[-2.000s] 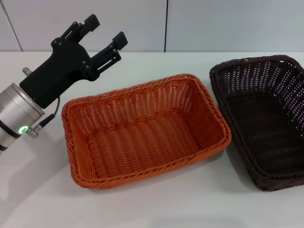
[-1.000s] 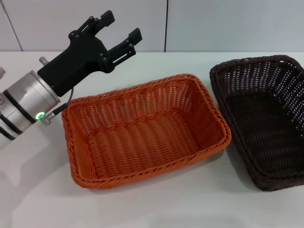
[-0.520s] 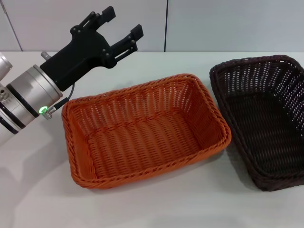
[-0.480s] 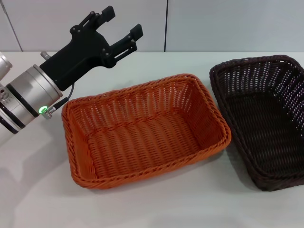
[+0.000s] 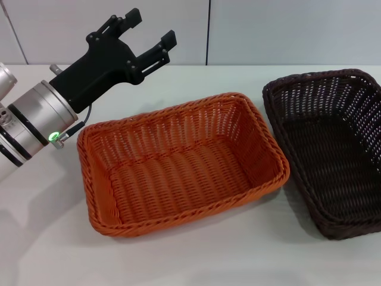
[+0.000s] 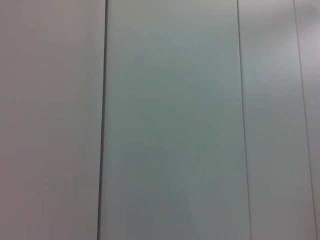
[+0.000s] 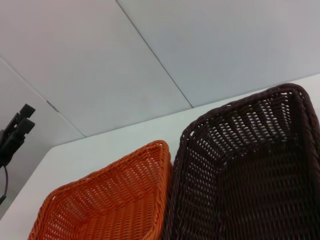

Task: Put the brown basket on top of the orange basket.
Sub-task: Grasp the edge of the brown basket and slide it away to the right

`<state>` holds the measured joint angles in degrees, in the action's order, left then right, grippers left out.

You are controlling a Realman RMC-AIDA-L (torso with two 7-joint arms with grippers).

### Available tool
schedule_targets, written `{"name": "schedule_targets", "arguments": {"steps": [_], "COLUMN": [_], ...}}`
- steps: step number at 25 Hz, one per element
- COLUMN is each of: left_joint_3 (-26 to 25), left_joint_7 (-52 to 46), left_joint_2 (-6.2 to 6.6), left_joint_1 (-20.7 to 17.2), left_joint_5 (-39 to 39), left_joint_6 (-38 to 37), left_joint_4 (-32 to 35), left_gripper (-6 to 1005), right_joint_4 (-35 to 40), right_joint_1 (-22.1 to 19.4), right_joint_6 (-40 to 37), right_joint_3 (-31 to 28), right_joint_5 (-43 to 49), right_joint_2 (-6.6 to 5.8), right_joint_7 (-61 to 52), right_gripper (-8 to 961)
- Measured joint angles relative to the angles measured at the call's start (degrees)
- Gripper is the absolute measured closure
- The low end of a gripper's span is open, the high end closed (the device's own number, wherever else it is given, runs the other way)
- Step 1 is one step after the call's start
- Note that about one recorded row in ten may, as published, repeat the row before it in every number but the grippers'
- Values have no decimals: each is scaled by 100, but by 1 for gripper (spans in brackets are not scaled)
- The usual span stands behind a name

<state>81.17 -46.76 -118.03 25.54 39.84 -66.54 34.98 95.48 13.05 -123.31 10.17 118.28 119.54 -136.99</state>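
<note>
Head view showed the left gripper (image 5: 147,31) raised above the white table (image 5: 196,262), beyond the far left corner of the orange basket (image 5: 178,164), its 2 fingers (image 5: 164,43) spread apart and holding nothing. That basket sat upright near the middle of the table. The brown basket (image 5: 330,149) sat upright just beside it on the robot's right, rims close together. Left wrist view showed only wall panels (image 6: 170,120). The right gripper was out of sight, so I cannot tell how its fingers stood.
</note>
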Motion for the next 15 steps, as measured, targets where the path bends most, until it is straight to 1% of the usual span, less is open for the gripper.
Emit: {"name": "schedule_targets", "arguments": {"steps": [6, 12, 15], "left_joint_3": [38, 48, 52], "left_joint_7": [10, 10, 10], "left_joint_2": [5, 8, 8], "left_joint_1": [5, 23, 37], "left_joint_5": [4, 11, 11], "left_joint_6": [2, 2, 1], "left_joint_4": [0, 0, 0], "left_gripper": [157, 157, 157], "right_joint_4": [-413, -970, -1125], "right_joint_1": [-175, -290, -320], "right_joint_6": [116, 293, 326], "right_joint_3": [-49, -60, -60], "right_joint_5": [15, 242, 348], "right_joint_2": [8, -3, -8], "right_joint_7": [117, 347, 435], "right_gripper": [127, 128, 129]}}
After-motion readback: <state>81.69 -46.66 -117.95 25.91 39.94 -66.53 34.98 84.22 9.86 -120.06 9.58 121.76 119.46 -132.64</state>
